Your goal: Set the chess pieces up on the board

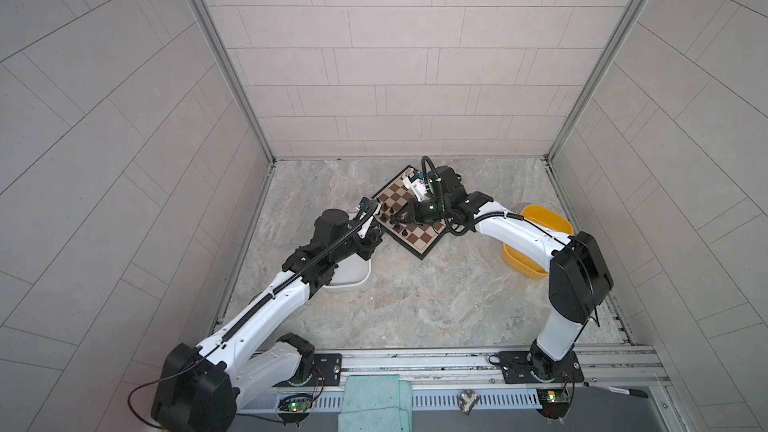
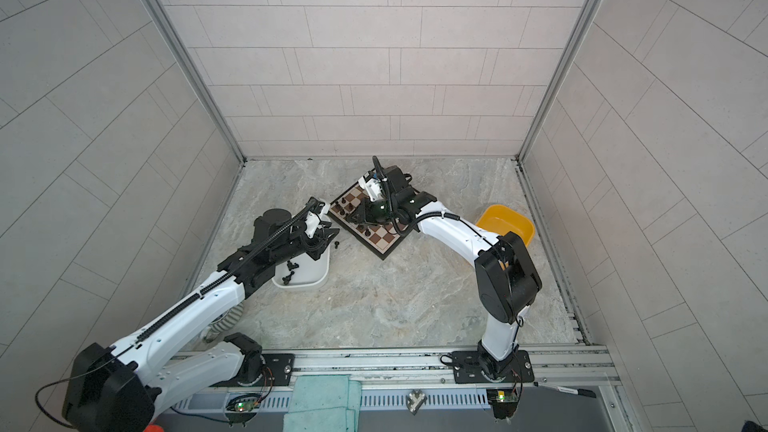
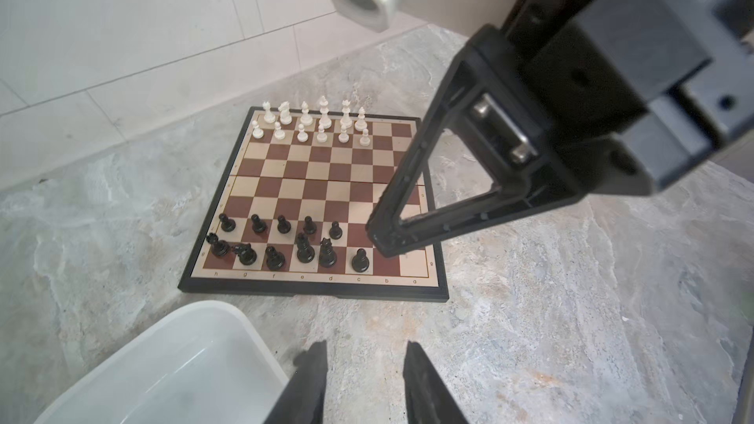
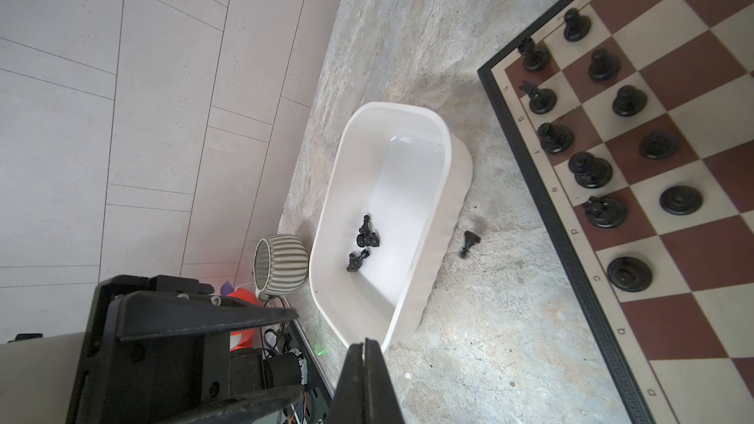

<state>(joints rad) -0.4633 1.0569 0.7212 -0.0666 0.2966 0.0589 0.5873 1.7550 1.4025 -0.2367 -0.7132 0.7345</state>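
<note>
We're filling black's ranks; one pawn (image 4: 469, 242) lies off the board (image 3: 314, 289). Left tool (image 3: 366, 346) gapes empty (right tool (image 4: 364, 343) clenched): we'd retrieve it next.

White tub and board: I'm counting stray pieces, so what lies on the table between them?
A single black piece lies toppled on the table between the white tub and the board, touching neither, seen in the right wrist view.
</note>
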